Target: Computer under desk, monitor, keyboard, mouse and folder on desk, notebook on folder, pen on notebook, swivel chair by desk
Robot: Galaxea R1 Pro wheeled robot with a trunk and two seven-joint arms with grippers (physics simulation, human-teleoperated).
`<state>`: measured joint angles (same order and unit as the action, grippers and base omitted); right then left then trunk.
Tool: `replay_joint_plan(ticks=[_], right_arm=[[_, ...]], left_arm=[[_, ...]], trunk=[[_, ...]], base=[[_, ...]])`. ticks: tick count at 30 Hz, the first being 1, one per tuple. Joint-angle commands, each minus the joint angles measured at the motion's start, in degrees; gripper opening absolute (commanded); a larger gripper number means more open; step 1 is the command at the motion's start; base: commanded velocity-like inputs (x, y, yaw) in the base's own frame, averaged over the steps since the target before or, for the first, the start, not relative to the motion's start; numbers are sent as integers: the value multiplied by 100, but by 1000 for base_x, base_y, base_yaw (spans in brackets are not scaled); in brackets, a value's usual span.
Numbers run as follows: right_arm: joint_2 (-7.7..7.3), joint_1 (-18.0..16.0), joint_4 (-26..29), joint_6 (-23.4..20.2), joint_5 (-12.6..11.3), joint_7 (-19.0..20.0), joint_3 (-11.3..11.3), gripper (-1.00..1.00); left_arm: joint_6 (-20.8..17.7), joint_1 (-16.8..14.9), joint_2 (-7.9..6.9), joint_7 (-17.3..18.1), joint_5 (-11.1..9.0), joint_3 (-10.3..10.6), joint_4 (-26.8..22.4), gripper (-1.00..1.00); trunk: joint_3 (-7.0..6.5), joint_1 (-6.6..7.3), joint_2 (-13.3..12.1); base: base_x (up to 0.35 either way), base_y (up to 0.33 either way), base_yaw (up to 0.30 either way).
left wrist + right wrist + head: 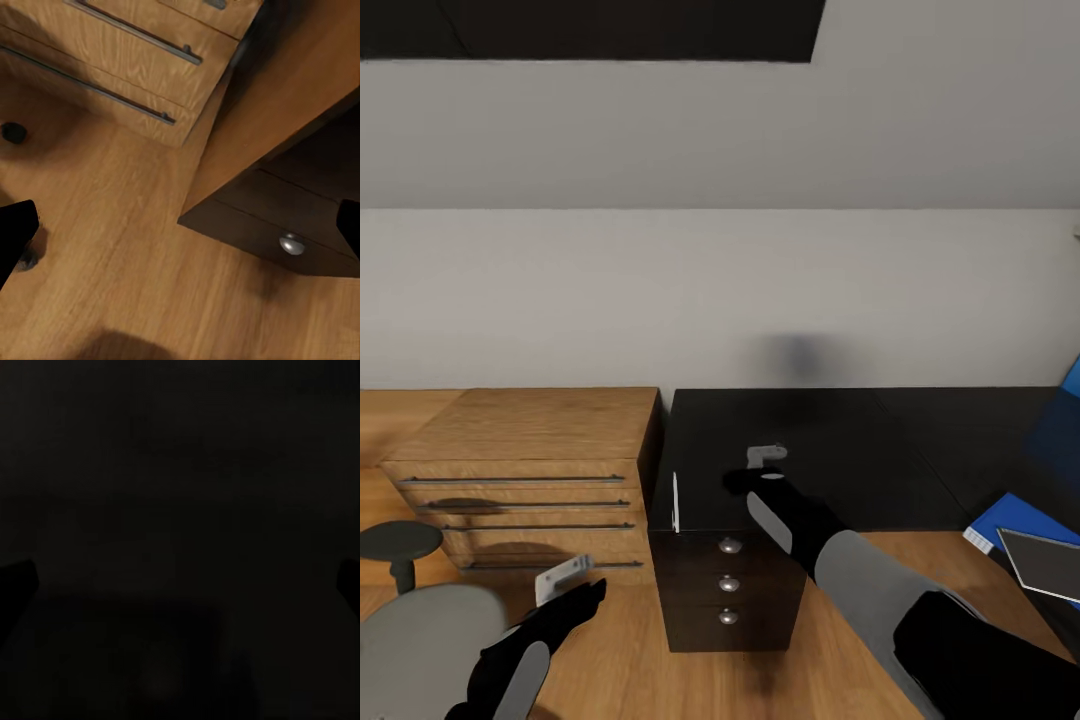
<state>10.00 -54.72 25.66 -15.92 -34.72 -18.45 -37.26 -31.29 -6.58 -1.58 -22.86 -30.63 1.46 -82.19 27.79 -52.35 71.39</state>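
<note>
Head view: the desk [840,450] is seen with its black top and a three-drawer unit [728,585] below. The right gripper [765,462] is held over the desk top near the drawer end; finger state cannot be told here. The left gripper [565,580] is held low over the wooden floor [840,640], beside a wooden drawer chest [530,480]. The blue folder [1015,520] is seen at the desk's right part, with the dark grey notebook [1045,562] lying on it. A grey chair seat [420,640] is seen at lower left.

Left wrist view: fingers [15,232] are spread apart, nothing between them; floor, chest and a drawer knob [292,243] are seen.

Right wrist view: fingers [15,585] are spread apart over the dark desk top, nothing held.
</note>
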Motion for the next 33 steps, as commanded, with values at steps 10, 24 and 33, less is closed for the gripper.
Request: replay_joint_plan(ticks=[10, 24, 33], right_arm=[[0, 65, -20, 1, -27, -57, -37, 100], [0, 67, -43, 1, -26, -63, -37, 100], [0, 67, -51, 1, -12, -71, -27, 100]], left_arm=[[2, -1, -7, -61, -59, 22, 1, 100], [21, -1, 17, -52, -66, 29, 2, 100], [13, -1, 17, -39, -79, 35, 2, 100]], trunk=[[6, 0, 4], [6, 0, 4], [6, 0, 4]], base=[[0, 0, 244], [0, 0, 278], [0, 0, 243]])
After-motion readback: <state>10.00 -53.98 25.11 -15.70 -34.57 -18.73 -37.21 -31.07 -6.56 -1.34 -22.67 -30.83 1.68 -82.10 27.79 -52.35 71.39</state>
